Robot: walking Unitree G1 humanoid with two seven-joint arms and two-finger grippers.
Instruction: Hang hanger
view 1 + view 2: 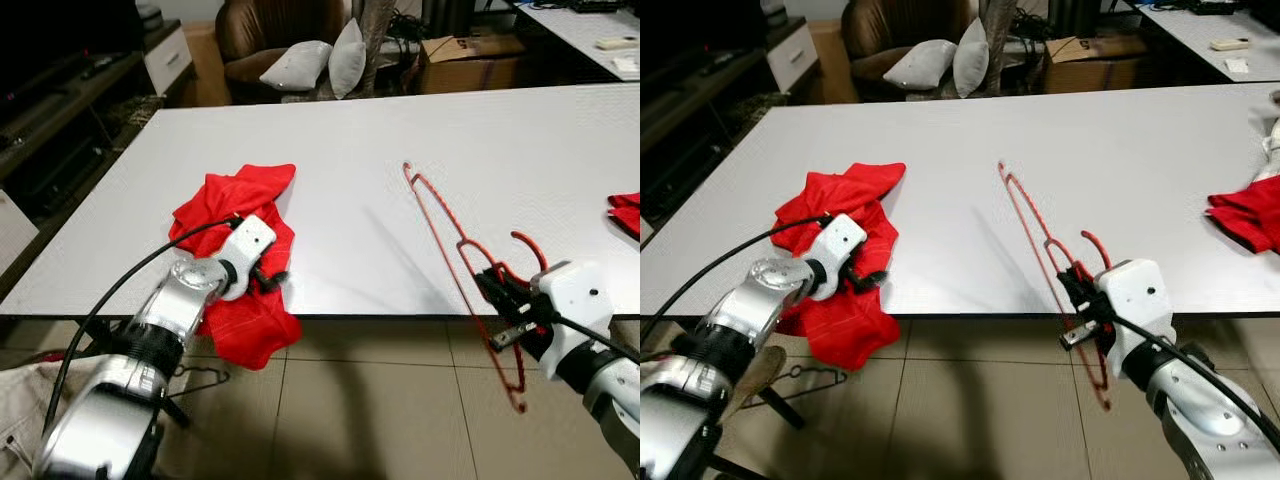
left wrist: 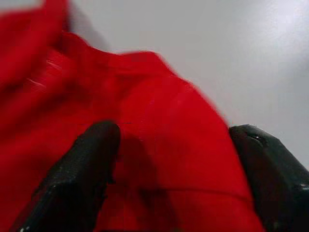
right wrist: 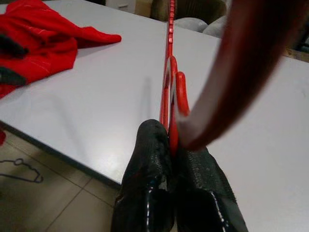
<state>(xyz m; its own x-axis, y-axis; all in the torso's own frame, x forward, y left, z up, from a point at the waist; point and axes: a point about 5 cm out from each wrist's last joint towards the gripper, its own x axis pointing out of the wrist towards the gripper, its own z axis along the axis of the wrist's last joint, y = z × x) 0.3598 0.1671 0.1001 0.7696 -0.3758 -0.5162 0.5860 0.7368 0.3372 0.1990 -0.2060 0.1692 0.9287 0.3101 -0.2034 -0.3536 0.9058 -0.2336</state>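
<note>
A thin red wire hanger [image 1: 440, 225] is held tilted over the white table's [image 1: 480, 140] front edge, its far tip in the air above the tabletop and its lower end hanging past the edge. My right gripper [image 1: 503, 296] is shut on the hanger near its hook [image 3: 170, 96]. A crumpled red garment [image 1: 235, 215] lies at the table's front left and droops over the edge. My left gripper [image 1: 268, 277] rests on this cloth, its fingers [image 2: 82, 169] spread with red fabric between them.
Another red cloth [image 1: 628, 212] lies at the table's right edge. A dark wire hanger [image 1: 195, 380] lies on the tiled floor below the left arm. Behind the table stand a brown armchair with grey cushions [image 1: 310, 60], a cardboard box [image 1: 470, 55] and a dark cabinet [image 1: 70, 100].
</note>
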